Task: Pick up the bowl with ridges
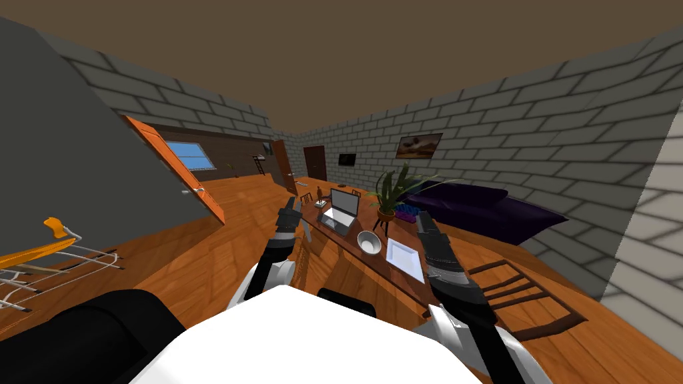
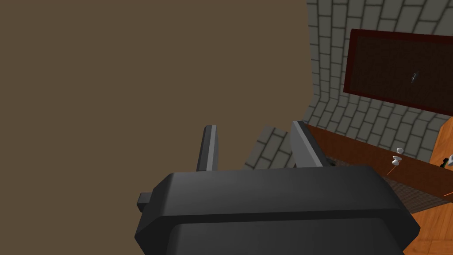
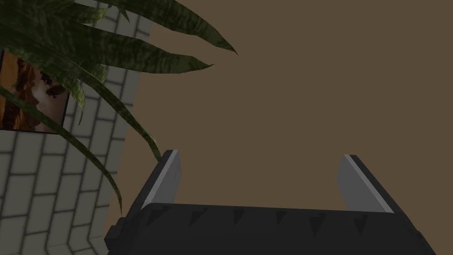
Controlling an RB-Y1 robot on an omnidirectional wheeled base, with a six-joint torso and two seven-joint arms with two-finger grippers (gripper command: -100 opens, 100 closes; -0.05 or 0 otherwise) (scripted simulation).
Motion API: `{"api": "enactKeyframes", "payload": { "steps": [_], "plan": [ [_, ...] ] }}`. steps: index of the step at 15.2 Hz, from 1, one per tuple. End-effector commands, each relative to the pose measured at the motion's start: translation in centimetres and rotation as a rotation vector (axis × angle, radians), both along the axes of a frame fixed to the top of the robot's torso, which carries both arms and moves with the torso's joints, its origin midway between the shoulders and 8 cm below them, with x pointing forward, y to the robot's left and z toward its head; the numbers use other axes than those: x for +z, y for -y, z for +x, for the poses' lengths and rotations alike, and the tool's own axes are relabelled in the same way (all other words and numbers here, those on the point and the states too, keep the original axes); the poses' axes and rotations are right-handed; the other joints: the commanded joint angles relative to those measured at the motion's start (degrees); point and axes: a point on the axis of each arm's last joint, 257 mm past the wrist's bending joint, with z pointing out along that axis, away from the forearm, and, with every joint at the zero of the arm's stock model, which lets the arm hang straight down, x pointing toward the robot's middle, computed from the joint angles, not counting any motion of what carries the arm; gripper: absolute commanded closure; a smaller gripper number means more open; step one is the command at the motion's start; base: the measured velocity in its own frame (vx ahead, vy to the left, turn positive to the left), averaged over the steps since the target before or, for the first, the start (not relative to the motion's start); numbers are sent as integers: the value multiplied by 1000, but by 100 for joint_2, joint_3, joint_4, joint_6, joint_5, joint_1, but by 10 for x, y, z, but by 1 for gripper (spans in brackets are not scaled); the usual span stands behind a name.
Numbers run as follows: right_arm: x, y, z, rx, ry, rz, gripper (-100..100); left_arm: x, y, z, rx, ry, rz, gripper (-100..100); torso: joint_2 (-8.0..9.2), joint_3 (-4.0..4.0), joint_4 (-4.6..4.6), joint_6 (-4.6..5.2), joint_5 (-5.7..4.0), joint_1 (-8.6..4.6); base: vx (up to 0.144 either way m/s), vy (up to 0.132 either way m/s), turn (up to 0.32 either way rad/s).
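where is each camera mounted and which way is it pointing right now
Head view: on the head, looking roughly level and forward over the table with the bowl, laptop and potted plant; both forearms show, with the left gripper and right gripper held up.
Left wrist view: on the left hand, aimed up at the brown ceiling and a brick wall; its own fingers stand apart, empty.
Right wrist view: on the right hand, aimed up past the plant's leaves at the ceiling; its own fingers are wide open.
Shared: the head and right wrist views both show the potted plant.

white bowl (image 1: 369,242) on wooden table (image 1: 348,237) | square white plate (image 1: 406,259) just beside it | open laptop (image 1: 339,210), potted plant (image 1: 390,193) beyond
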Motion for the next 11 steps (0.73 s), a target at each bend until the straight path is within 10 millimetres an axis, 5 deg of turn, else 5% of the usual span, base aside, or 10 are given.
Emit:
{"api": "enactKeyframes", "payload": {
  "steps": [1, 11],
  "plan": [
    [-19, -4, 6, -4, -39, -60, -100, 0, 0, 0, 0, 0, 0, 0, 0, 0, 0, 0, 0, 0, 41, 74, 71],
    [-118, -16, 22, -14, -242, -407, -100, 0, 0, 0, 0, 0, 0, 0, 1, 0, 0, 2, 1, 1, 35, 77, 69]
  ]
}}
